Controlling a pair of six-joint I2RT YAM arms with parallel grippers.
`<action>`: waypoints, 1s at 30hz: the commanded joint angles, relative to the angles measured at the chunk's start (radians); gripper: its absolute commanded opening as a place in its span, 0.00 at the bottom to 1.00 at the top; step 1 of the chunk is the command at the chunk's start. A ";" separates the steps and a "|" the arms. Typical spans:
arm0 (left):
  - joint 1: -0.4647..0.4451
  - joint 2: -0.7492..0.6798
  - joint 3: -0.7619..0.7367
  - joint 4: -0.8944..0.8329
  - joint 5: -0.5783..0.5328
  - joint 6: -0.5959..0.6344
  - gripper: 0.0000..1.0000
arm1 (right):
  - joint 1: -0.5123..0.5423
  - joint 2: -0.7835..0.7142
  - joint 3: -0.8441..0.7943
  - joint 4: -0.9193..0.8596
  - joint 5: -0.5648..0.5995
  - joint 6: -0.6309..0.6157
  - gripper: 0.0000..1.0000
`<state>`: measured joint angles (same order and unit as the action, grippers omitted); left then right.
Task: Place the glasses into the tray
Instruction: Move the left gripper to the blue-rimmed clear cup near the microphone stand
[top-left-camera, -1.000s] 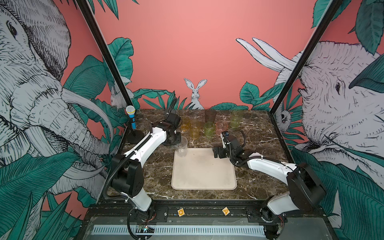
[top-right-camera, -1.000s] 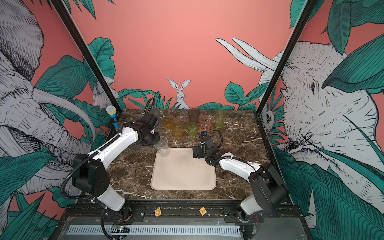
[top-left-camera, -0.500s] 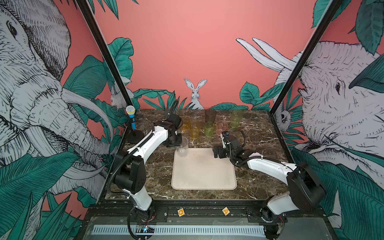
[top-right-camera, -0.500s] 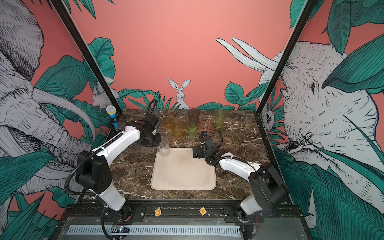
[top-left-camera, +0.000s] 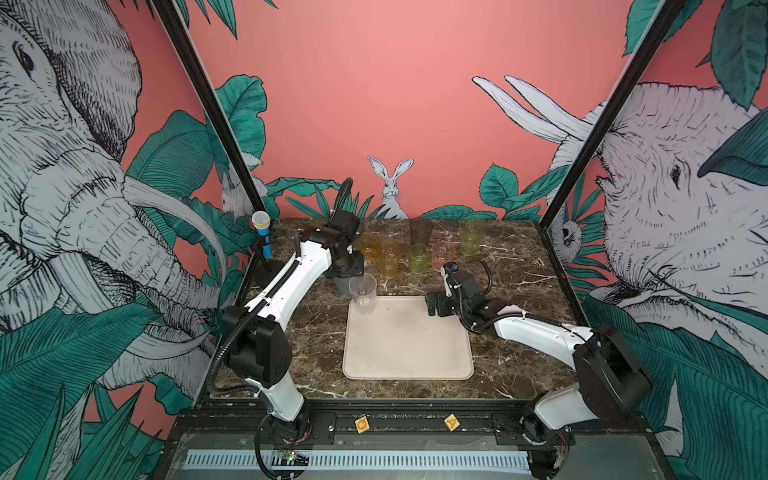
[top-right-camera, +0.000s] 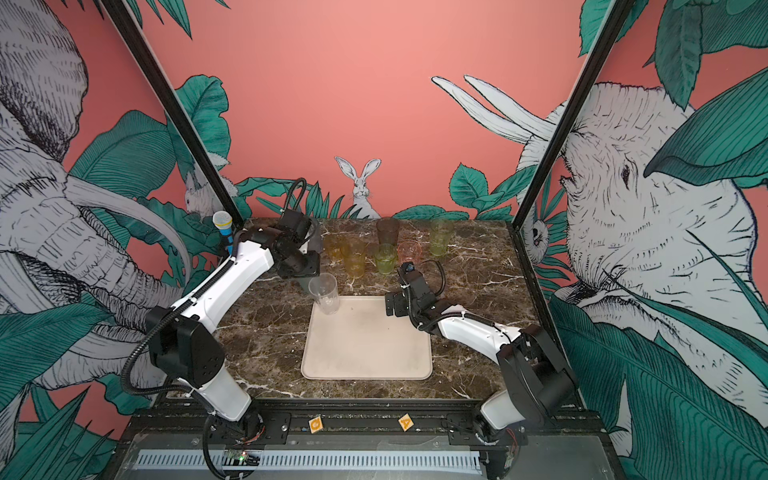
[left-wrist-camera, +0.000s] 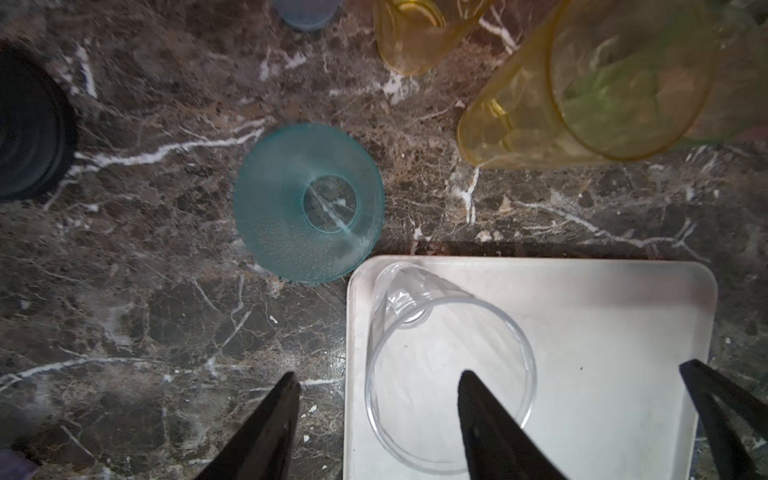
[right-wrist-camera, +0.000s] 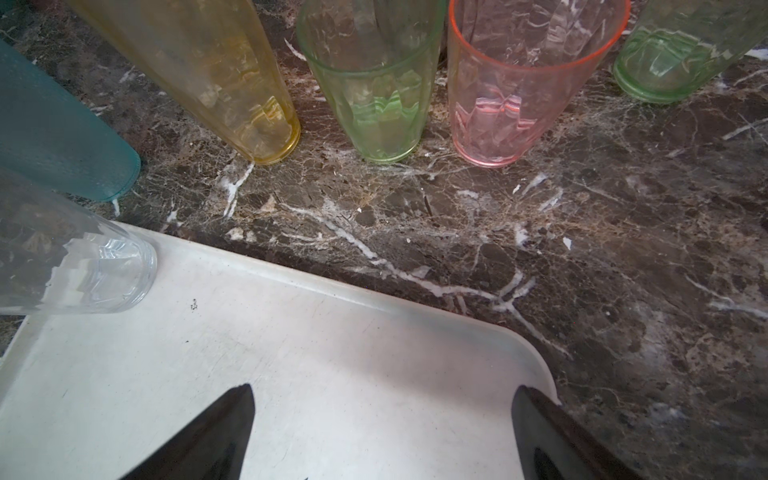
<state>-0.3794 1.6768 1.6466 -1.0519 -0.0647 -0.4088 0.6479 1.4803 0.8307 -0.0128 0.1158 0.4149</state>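
Observation:
The clear glass (top-left-camera: 363, 293) (left-wrist-camera: 449, 374) stands upright in the cream tray's (top-left-camera: 407, 345) (top-right-camera: 365, 345) far left corner. My left gripper (top-left-camera: 353, 277) (left-wrist-camera: 378, 384) hovers just over it, open; one finger looks over the rim's inside, the other is outside, neither pressing it. The teal glass (left-wrist-camera: 307, 203) stands on the marble right beside that corner. Yellow (top-left-camera: 389, 257), short green (right-wrist-camera: 374, 91), pink (right-wrist-camera: 519, 95), smoky grey (top-left-camera: 421, 231) and tall green (top-left-camera: 471, 237) glasses stand behind the tray. My right gripper (top-left-camera: 432, 305) (right-wrist-camera: 384, 392) is open and empty over the tray's far right corner.
A short amber glass (top-left-camera: 368, 247) and a blue-grey one (left-wrist-camera: 307, 12) stand at the back left. The toy microphone (top-left-camera: 262, 232) stands on a dark base by the left wall. Black frame posts bound the marble table on both sides.
My left gripper has opened and let go of the clear glass, which stays standing in the tray's corner. The right arm has not moved.

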 joint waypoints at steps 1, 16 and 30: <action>0.051 0.001 0.119 -0.093 -0.046 0.013 0.64 | 0.001 0.007 0.027 0.010 0.005 -0.005 0.99; 0.186 0.165 0.442 -0.074 -0.112 0.003 0.72 | 0.001 0.004 0.024 0.016 -0.008 0.001 0.99; 0.210 0.475 0.740 -0.079 -0.096 0.024 0.73 | 0.001 0.024 0.028 0.022 -0.028 0.012 0.99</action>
<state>-0.1822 2.1529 2.3493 -1.1202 -0.1574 -0.3939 0.6479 1.4921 0.8307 -0.0116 0.0937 0.4168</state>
